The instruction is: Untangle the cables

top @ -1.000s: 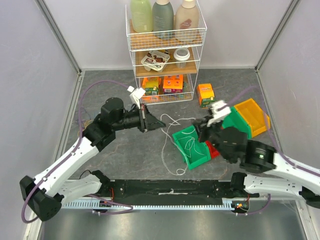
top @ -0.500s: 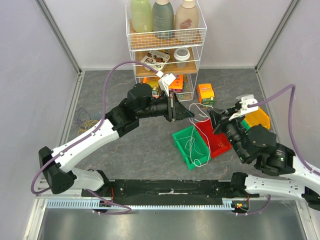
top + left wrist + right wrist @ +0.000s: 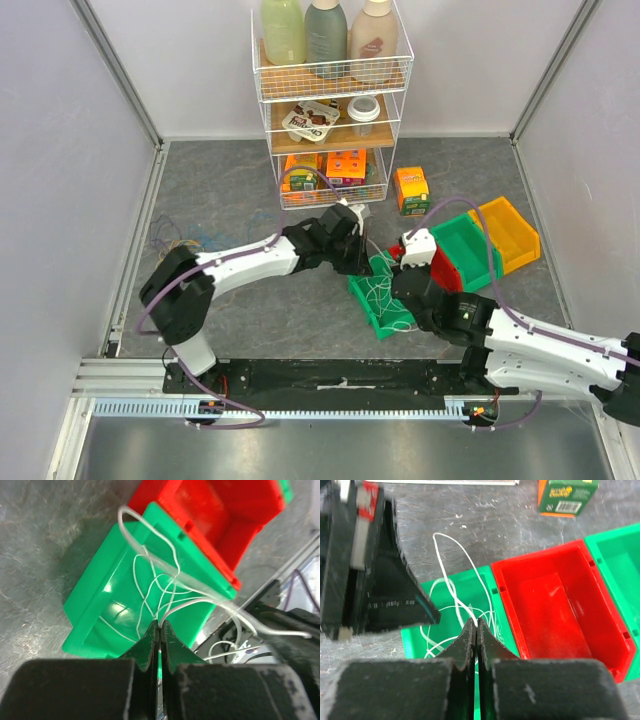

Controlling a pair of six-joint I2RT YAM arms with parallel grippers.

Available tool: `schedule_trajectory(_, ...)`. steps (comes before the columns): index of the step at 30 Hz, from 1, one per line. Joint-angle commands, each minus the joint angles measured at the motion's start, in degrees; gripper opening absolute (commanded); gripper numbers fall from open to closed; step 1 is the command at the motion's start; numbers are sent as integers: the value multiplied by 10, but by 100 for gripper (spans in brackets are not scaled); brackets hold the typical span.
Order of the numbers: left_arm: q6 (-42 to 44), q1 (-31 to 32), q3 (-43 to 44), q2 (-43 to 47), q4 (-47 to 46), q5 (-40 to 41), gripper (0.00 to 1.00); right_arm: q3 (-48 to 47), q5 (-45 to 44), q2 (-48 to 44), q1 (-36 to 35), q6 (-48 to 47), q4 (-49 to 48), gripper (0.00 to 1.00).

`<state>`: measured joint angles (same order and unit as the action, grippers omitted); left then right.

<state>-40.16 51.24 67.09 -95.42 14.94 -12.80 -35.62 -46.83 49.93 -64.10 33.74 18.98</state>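
A white cable (image 3: 150, 555) lies in thin loops inside the front green bin (image 3: 372, 300). In the left wrist view my left gripper (image 3: 159, 623) is shut on strands of it just over the bin (image 3: 95, 605). My right gripper (image 3: 476, 622) is pinched shut on another strand of the white cable (image 3: 451, 592) above the same bin (image 3: 415, 642). In the top view the left gripper (image 3: 367, 264) and the right gripper (image 3: 399, 277) hang close together over that bin. Faint yellow and blue cables (image 3: 185, 241) lie on the floor at the far left.
A red bin (image 3: 447, 272), a second green bin (image 3: 470, 245) and a yellow bin (image 3: 510, 230) stand in a row to the right. A wire shelf rack (image 3: 330, 120) with bottles and boxes is at the back. An orange box (image 3: 411, 188) sits beside it.
Both arms swung inward and down to the front green bin. The white cable, earlier trailing over the floor and then lifted, now sits mostly gathered in that bin.
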Motion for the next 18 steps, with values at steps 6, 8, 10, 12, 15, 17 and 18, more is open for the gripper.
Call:
schedule_trajectory(6,10,32,4,-60,-2,24,2,29,188,23,137,90,9,0)
schedule_trajectory(8,15,32,4,-58,6,25,2,28,218,43,140,78,-10,0)
schedule_trajectory(10,17,32,5,-48,21,34,7,27,231,58,140,75,-18,0)
schedule_trajectory(12,18,32,-5,-24,28,43,16,23,235,72,143,77,-19,0)
schedule_trajectory(15,18,32,-31,36,30,55,34,28,249,82,145,84,-19,0)
schedule_trajectory(17,18,32,-49,73,36,67,47,40,260,77,144,95,-20,0)
schedule_trajectory(18,18,32,-56,94,39,70,50,46,264,73,145,97,-19,0)
